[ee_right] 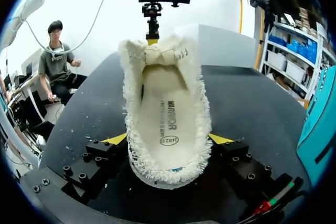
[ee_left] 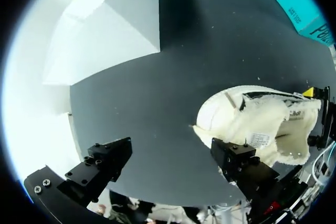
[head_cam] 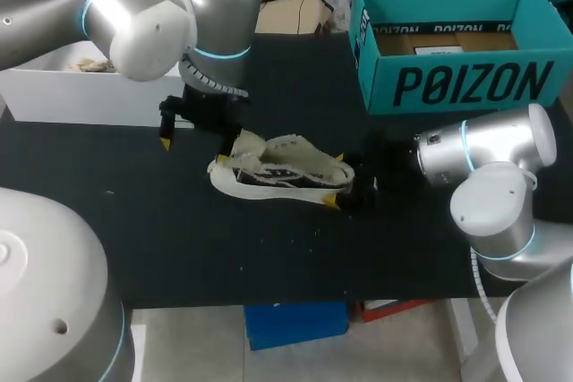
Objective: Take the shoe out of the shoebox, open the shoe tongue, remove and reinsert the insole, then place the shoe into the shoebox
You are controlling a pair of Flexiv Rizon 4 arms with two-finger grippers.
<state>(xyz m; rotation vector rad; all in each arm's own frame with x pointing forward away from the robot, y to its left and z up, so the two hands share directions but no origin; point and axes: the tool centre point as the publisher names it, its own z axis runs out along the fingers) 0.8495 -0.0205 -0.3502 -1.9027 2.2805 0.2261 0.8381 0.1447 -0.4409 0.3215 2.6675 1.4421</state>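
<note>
Cream fuzzy shoe (head_cam: 282, 172) lying sole-down on the black table (head_cam: 179, 239), right gripper (ee_right: 168, 139) pinching its near end from both sides, left gripper (ee_left: 169, 149) hanging spread wide and empty by the far end, teal shoebox (head_cam: 448, 87) sitting well apart behind.

A bench (head_cam: 179, 248) with a flat black top fills most of the head view, from the left edge to the right. Small pale specks (head_cam: 315, 231) dot its surface around the lower middle. A white open box (head_cam: 81, 96) stands on it at the upper left, its long plain side facing the middle of the frame. Crumpled beige material (head_cam: 89, 65) lies inside the box.
</note>
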